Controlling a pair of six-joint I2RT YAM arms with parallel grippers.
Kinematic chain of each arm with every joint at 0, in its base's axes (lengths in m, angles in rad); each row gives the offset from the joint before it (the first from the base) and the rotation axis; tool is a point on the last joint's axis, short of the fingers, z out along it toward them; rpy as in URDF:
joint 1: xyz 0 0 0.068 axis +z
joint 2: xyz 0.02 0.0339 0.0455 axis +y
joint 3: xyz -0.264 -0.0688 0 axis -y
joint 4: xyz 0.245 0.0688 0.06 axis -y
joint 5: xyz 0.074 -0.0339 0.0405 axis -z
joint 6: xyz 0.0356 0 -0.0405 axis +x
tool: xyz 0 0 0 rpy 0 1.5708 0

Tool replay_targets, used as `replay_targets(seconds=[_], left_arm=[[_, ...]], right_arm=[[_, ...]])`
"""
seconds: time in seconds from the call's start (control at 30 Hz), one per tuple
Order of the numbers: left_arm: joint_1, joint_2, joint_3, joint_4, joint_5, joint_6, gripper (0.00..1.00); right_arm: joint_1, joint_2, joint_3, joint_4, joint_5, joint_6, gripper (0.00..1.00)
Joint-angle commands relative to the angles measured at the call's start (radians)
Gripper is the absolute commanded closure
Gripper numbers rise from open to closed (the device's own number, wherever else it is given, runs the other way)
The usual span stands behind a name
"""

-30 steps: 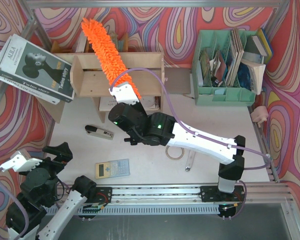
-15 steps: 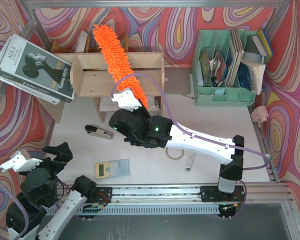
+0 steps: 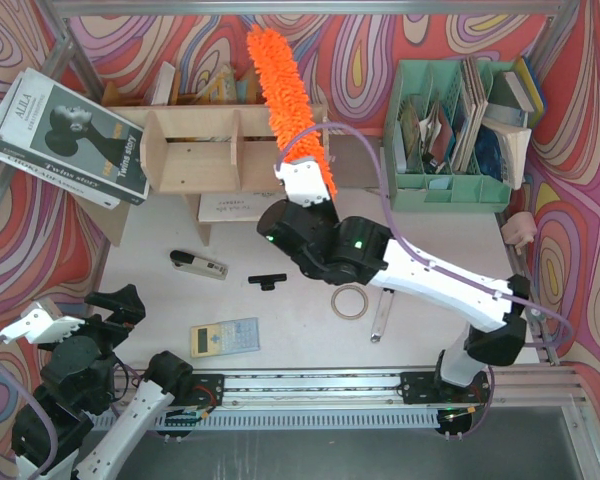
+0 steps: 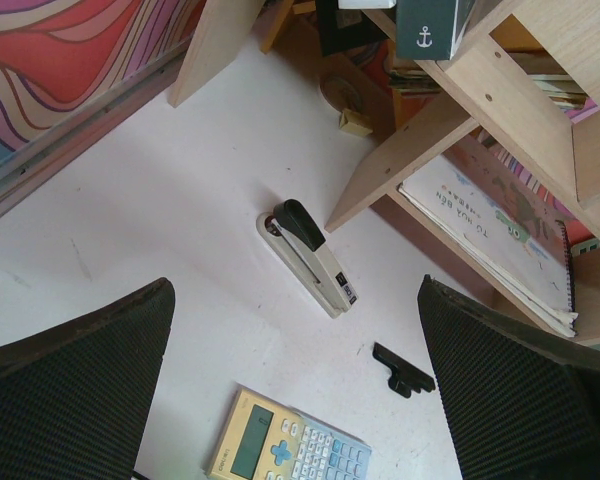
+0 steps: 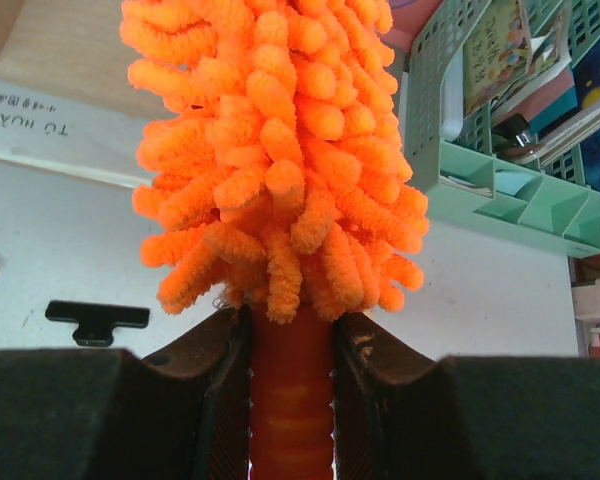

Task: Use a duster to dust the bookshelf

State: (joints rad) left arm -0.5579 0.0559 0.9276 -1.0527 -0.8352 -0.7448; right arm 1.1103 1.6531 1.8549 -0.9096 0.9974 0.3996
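Note:
The light plywood bookshelf (image 3: 195,152) stands at the back left of the table; its underside and a leg show in the left wrist view (image 4: 450,110). The orange fluffy duster (image 3: 288,95) lies across the shelf's right end, its tip reaching past the back. My right gripper (image 3: 306,190) is shut on the duster's orange handle (image 5: 290,385), with the fluffy head (image 5: 275,150) rising from between the fingers. My left gripper (image 3: 55,322) is open and empty at the near left, left of the calculator (image 4: 290,450).
A grey stapler (image 3: 198,264), a black clip (image 3: 268,281), a calculator (image 3: 224,337), a tape roll (image 3: 349,301) and a metal tool (image 3: 380,318) lie on the table. A mint-green file organizer (image 3: 450,130) stands back right. A large book (image 3: 65,138) leans at back left.
My right arm has swept the duster to the right along the shelf top, from the left-middle compartments to the right end. The black clip is now uncovered. The left arm has not moved.

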Motion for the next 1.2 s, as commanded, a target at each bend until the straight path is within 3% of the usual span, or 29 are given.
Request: replay_targets(seconds=[0.0,0.17,0.47,0.63,0.93,1.17], left_arm=[[-0.007,-0.010,-0.004,-0.013,-0.013,-0.002,0.02],[-0.007,-0.008,-0.003,-0.012,-0.013,-0.002,0.02],[-0.007,-0.002,-0.003,-0.013,-0.015,-0.001,0.02],[-0.008,0.000,-0.003,-0.013,-0.014,-0.001,0.02],[-0.007,0.005,-0.003,-0.013,-0.017,-0.001,0.02],[-0.007,0.009,-0.004,-0.013,-0.015,-0.001,0.02]], right_arm=[[-0.004,-0.096,-0.011,0.052,0.057,0.025,1.00],[-0.003,-0.125,-0.065,0.228,-0.074,-0.088,1.00],[-0.001,-0.040,-0.041,0.245,-0.200,-0.113,1.00],[-0.001,-0.026,-0.073,0.231,-0.178,-0.114,1.00],[-0.014,-0.047,-0.087,0.073,0.039,0.024,1.00],[-0.021,-0.151,-0.104,0.123,0.070,0.029,1.00]])
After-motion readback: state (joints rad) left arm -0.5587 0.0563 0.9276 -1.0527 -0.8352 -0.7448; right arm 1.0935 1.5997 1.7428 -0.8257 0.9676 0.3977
